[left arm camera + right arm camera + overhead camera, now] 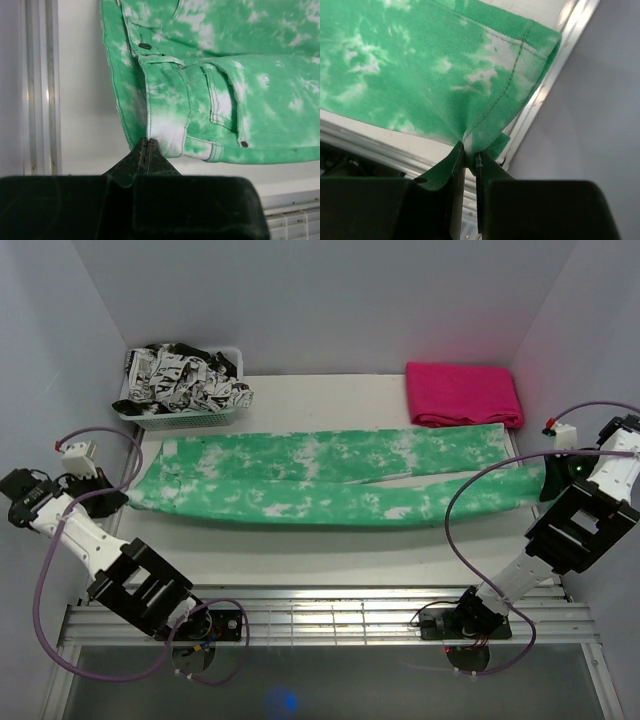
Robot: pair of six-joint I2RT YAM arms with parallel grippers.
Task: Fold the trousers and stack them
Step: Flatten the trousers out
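Two wrist cams catch what the top view hides: left gripper jaws together at the waistband edge, right gripper clamped on a hem. Those trousers stretch sideways across the table, waist left, hems right.

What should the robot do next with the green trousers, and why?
Probably lay both raised ends down together and let go: the right gripper pinches the hem of the trousers, and the left gripper is shut at the waistband corner, so the fold could start.
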